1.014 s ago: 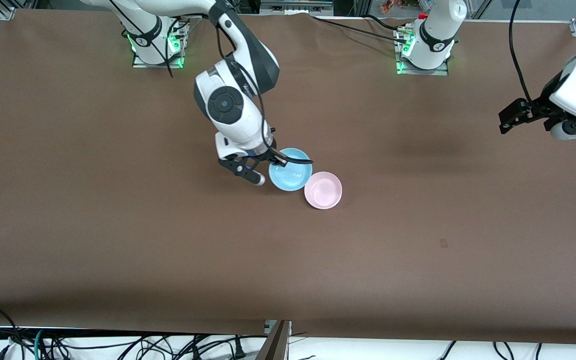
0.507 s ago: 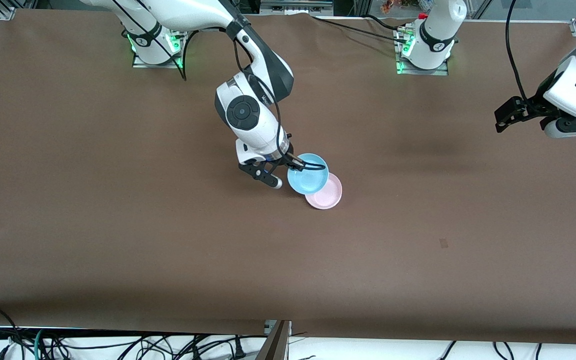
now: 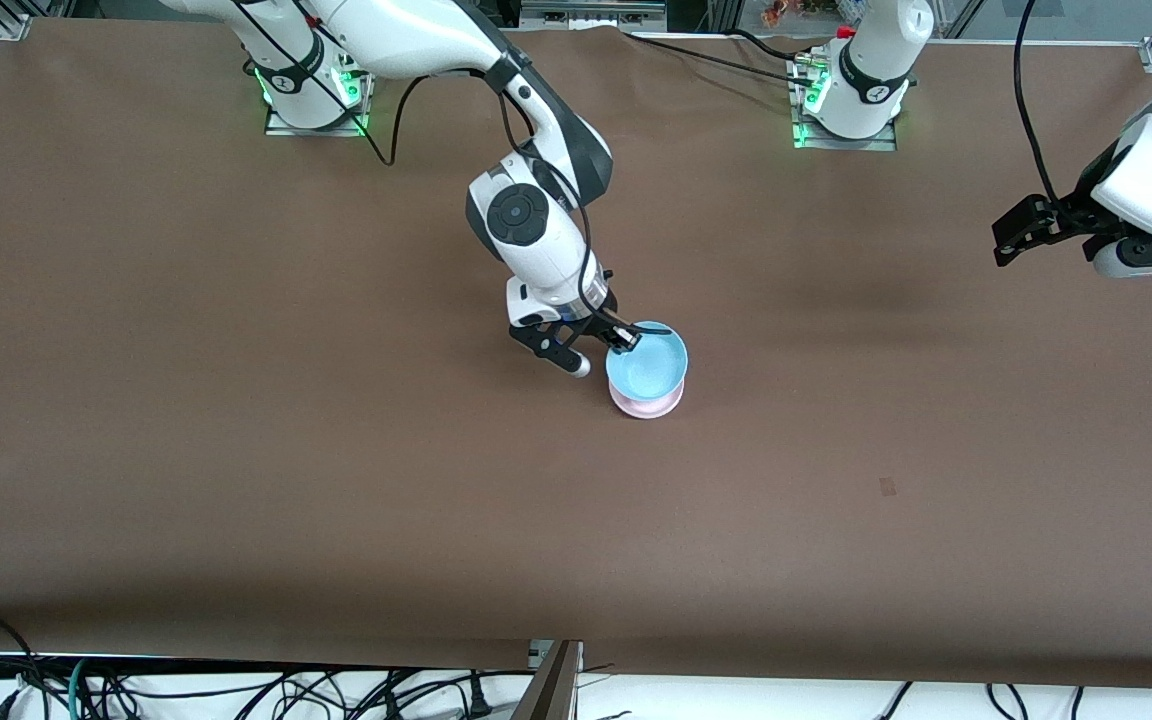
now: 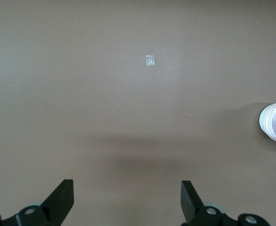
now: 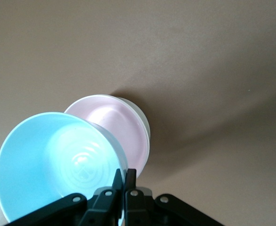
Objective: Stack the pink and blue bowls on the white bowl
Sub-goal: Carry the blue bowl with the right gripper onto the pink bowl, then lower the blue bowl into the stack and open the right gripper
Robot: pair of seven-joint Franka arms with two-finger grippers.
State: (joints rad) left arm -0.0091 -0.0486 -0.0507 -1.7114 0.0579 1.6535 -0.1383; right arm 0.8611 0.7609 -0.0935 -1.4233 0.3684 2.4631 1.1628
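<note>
The blue bowl (image 3: 648, 365), pinched at its rim by the right gripper (image 3: 622, 340), hangs over the pink bowl (image 3: 646, 405) and the white bowl (image 5: 143, 123) beneath mid-worktop (image 3: 336, 480), not yet released. The left gripper (image 3: 1021, 230) waits over its own end, fingers wide.

White arms (image 3: 536, 235), black jaws, cables

I see right gripper (image 3: 624, 341) clamped on rim of light sky-blue round shallow plastic bowl (image 3: 648, 366), jaws closed on edge toward right arm's end. Blue bowl tilted, held over pale pink round plastic bowl (image 3: 648, 407); only pink rim shows under it, on brown bench (image 3: 236, 450) near middle. My left gripper (image 3: 1011, 238) hangs over left arm's end of bench, well apart from bowls, jaws open; that arm waits.
</note>
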